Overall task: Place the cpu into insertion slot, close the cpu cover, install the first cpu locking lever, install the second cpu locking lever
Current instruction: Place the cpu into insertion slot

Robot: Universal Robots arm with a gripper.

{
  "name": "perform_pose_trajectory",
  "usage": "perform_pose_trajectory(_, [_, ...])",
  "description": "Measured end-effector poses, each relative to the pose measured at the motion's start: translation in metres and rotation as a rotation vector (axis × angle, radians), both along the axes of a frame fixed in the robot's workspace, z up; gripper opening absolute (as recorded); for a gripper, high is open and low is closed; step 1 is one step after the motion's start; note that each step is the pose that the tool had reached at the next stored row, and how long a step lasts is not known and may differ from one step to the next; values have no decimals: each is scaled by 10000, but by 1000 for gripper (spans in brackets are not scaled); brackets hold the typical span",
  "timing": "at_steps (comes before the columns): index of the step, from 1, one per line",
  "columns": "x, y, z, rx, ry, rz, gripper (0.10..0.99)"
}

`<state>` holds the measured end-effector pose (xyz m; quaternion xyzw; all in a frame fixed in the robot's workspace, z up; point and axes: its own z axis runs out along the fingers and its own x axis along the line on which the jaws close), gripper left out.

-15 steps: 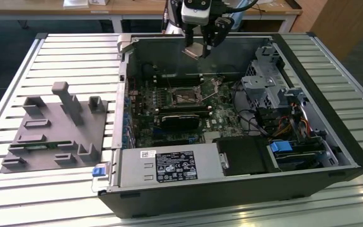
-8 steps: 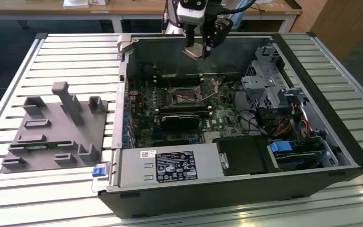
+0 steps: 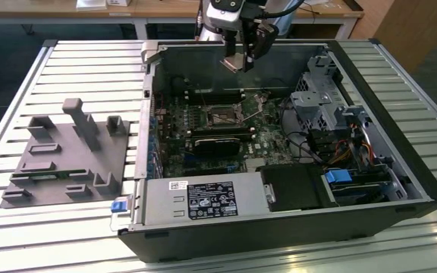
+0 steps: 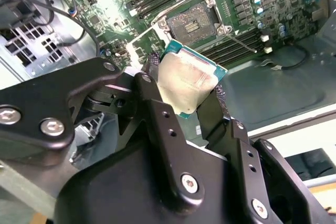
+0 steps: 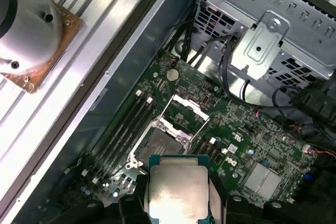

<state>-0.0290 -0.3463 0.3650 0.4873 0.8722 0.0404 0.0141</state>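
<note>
My gripper (image 3: 240, 60) hangs above the open computer case, shut on the cpu (image 3: 233, 61) by two opposite edges. In both wrist views the cpu (image 4: 191, 77) (image 5: 176, 190) is a flat silvery-beige square with a teal rim, held between the black fingers (image 4: 215, 103). Below it on the green motherboard lies the insertion slot (image 4: 191, 19) (image 5: 157, 142) (image 3: 222, 118), its dark centre uncovered. The cpu cover (image 5: 186, 111) stands flipped open beside the slot. A thin locking lever (image 4: 239, 40) sticks out free next to the slot. The cpu is well above the board and touches nothing.
A black block (image 3: 218, 142) sits on the board just in front of the slot. A labelled grey power supply box (image 3: 196, 199) fills the case's near corner. The drive cage and cables (image 3: 325, 105) are at the exterior view's right. A grey fixture (image 3: 66, 153) rests on the slatted table.
</note>
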Motion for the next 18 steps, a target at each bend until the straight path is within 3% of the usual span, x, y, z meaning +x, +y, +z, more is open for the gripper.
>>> perform_pose_trajectory(18, [0, 1, -34, -10, 0, -1936, 537])
